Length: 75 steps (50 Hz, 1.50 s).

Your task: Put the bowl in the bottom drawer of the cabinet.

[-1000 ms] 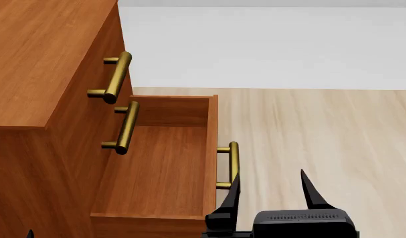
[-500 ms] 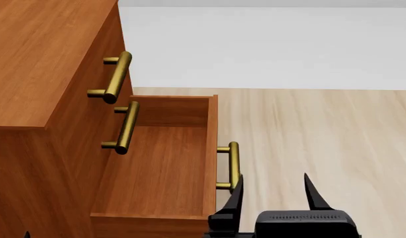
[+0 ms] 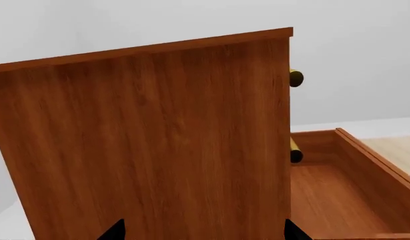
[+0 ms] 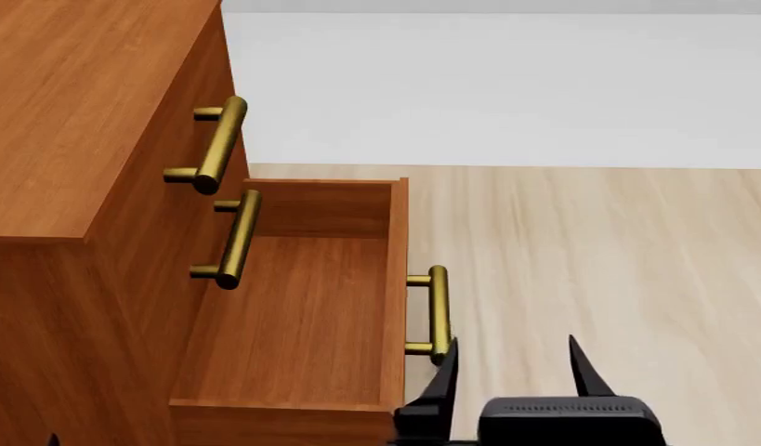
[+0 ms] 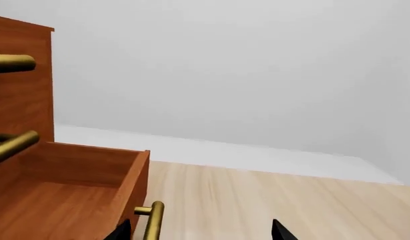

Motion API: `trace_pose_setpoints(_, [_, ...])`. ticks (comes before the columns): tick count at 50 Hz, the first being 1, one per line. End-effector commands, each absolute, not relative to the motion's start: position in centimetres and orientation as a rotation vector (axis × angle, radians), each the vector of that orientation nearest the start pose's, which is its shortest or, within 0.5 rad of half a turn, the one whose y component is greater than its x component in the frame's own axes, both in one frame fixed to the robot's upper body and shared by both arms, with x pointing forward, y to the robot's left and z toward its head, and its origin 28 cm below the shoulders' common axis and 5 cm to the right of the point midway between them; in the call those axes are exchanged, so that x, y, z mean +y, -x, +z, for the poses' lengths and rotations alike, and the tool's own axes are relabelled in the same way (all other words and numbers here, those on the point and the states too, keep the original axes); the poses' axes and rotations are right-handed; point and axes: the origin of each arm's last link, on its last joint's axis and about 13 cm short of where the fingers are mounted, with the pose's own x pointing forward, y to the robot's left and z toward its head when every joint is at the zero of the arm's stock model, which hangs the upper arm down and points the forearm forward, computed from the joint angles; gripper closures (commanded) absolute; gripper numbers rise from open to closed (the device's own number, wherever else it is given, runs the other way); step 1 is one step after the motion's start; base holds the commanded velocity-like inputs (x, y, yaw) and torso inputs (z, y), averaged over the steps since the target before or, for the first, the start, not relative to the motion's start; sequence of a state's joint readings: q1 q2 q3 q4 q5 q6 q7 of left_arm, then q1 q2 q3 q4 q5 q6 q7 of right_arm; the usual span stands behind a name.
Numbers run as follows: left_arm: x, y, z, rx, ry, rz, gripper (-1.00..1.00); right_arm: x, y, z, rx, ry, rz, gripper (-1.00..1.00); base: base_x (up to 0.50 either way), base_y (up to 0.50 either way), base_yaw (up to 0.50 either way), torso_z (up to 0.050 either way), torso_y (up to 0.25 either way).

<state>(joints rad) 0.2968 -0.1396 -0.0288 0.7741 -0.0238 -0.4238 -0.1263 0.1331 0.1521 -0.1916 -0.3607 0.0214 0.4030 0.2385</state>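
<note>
The bowl is out of view in every frame. The reddish-brown cabinet [image 4: 71, 111] fills the left of the head view. Its bottom drawer [image 4: 394, 279] is pulled out and holds nothing. My right gripper [image 4: 514, 373] is open just in front of the drawer's brass handle [image 4: 439, 307], with one fingertip beside the handle's near end. In the right wrist view the handle [image 5: 153, 220] stands between the spread fingers of the right gripper [image 5: 201, 232], close to one of them and not clamped. My left gripper [image 3: 205, 232] is open and faces the cabinet's side panel [image 3: 158, 140].
The two upper drawers are shut, and their brass handles [image 4: 219, 144] [image 4: 238, 237] stick out over the open drawer. Pale wooden floor [image 4: 603, 251] stretches to the right of the cabinet up to a white wall [image 4: 505, 84].
My right gripper has drawn back a little from the bottom drawer's handle, its fingertips lower in the head view. The drawer and cabinet have not moved.
</note>
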Motion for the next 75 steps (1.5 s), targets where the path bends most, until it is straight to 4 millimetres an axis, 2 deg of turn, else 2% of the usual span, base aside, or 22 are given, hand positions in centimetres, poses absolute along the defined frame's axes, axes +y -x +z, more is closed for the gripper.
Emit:
trace_pose_setpoints(1, [22.7, -13.6, 9.5, -0.059, -0.108, 0.087, -1.00, -9.1, -23.0, 8.4, -0.077, 0.131, -0.050, -1.00, 0.00, 0.00, 0.00, 0.000, 0.000])
trace_pose_setpoints(13, [22.8, -13.6, 9.6, -0.060, -0.106, 0.093, -1.00, -9.7, -22.2, 9.7, -0.043, 0.133, -0.079, -1.00, 0.00, 0.00, 0.00, 0.000, 0.000])
trace_pose_setpoints(24, [23.0, -13.6, 9.6, -0.061, -0.096, 0.097, -1.00, -11.5, -20.0, 12.9, -0.038, 0.188, -0.130, -1.00, 0.00, 0.00, 0.00, 0.000, 0.000])
trace_pose_setpoints(42, [23.1, -13.7, 9.6, -0.065, -0.094, 0.103, -1.00, -14.2, -17.3, 15.7, 0.106, 0.213, -0.152, -1.00, 0.00, 0.00, 0.00, 0.000, 0.000])
trace_pose_setpoints(44, [23.1, -13.8, 9.5, -0.064, -0.092, 0.102, -1.00, -14.5, -16.9, 16.1, 0.149, 0.174, -0.143, -1.00, 0.00, 0.00, 0.00, 0.000, 0.000])
trace_pose_setpoints(59, [23.1, -13.8, 9.2, -0.059, -0.088, 0.102, -1.00, -16.7, -15.8, 16.9, 0.293, 0.159, -0.199, -1.00, 0.00, 0.00, 0.00, 0.000, 0.000])
trace_pose_setpoints(62, [23.1, -13.8, 9.2, -0.061, -0.085, 0.100, -1.00, -17.4, -15.7, 16.9, 0.374, 0.114, -0.201, -1.00, 0.00, 0.00, 0.00, 0.000, 0.000])
trace_pose_setpoints(75, [23.3, -13.9, 9.1, -0.060, -0.079, 0.104, -1.00, -18.5, -14.6, 16.8, 0.494, 0.103, -0.232, -1.00, 0.00, 0.00, 0.00, 0.000, 0.000])
